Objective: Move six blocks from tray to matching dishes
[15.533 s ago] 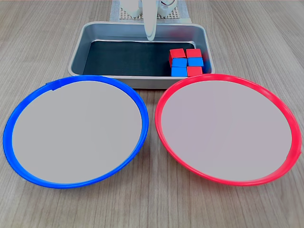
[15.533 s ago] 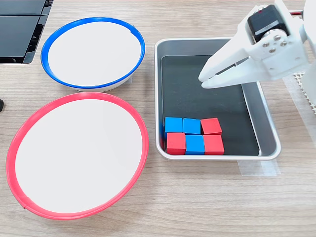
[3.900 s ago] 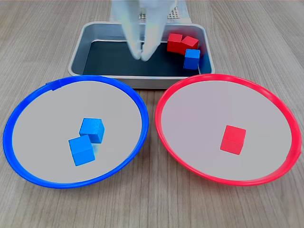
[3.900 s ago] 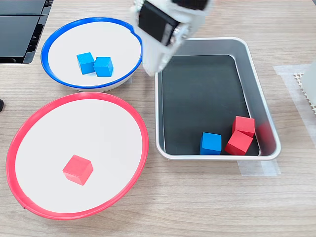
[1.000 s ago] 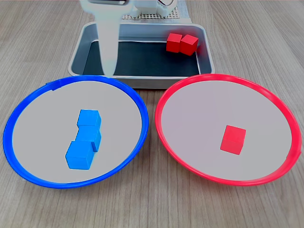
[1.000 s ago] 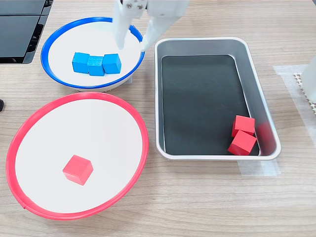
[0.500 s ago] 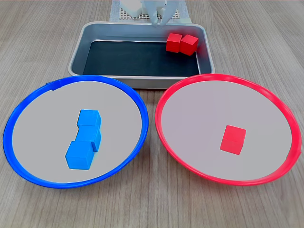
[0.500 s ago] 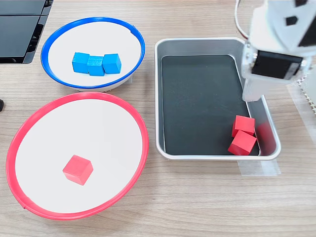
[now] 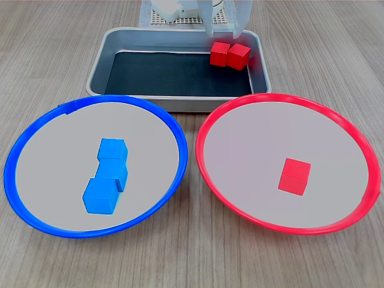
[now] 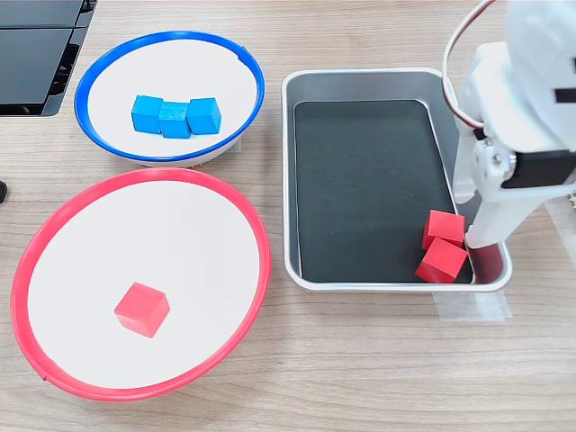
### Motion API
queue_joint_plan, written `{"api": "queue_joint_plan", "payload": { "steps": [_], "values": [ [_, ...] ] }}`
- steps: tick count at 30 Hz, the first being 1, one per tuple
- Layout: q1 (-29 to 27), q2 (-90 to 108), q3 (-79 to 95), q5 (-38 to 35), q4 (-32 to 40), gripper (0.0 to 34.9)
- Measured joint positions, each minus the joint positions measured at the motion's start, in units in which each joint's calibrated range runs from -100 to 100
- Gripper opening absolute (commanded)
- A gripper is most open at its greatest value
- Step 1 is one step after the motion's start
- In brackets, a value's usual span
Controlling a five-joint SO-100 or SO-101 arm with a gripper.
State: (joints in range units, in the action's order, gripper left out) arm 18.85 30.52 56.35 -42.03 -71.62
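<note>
Two red blocks [image 9: 230, 54] [image 10: 443, 245] lie touching in a corner of the silver tray [image 9: 98, 71] [image 10: 378, 76]. Three blue blocks [image 9: 108, 174] [image 10: 175, 117] sit in a row in the blue-rimmed dish [image 9: 12, 155] [image 10: 166, 36]. A single red block [image 9: 294, 176] [image 10: 141, 309] rests in the red-rimmed dish [image 9: 288, 97] [image 10: 135, 175]. My gripper [image 9: 224, 29] [image 10: 470, 220] hangs open just above the two red blocks in the tray, its fingers spread to either side of them in the first exterior view. It holds nothing.
A black flat object [image 10: 36, 54] lies at the second exterior view's upper left, beyond the blue dish. The arm's white mesh base [image 9: 180, 18] stands behind the tray. Clear tape [image 10: 472, 308] holds the tray's edge to the wooden table.
The gripper has swung along the tray wall and come down over the two red blocks. No block has moved in the last second.
</note>
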Motion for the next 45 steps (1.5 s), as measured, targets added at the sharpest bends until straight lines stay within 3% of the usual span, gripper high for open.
{"api": "queue_joint_plan", "payload": {
  "steps": [10,25,32,37,45],
  "values": [
    [0.5,-3.2,0.7,-2.0,1.6,11.2],
    [-6.2,-9.5,0.2,-3.6,9.9,9.0],
    [-11.9,-13.1,-3.5,-5.0,12.3,10.7],
    [-11.8,-13.1,-5.4,-5.6,11.9,12.3],
    [-13.2,-13.6,-6.6,-2.1,14.4,11.9]
  ]
}}
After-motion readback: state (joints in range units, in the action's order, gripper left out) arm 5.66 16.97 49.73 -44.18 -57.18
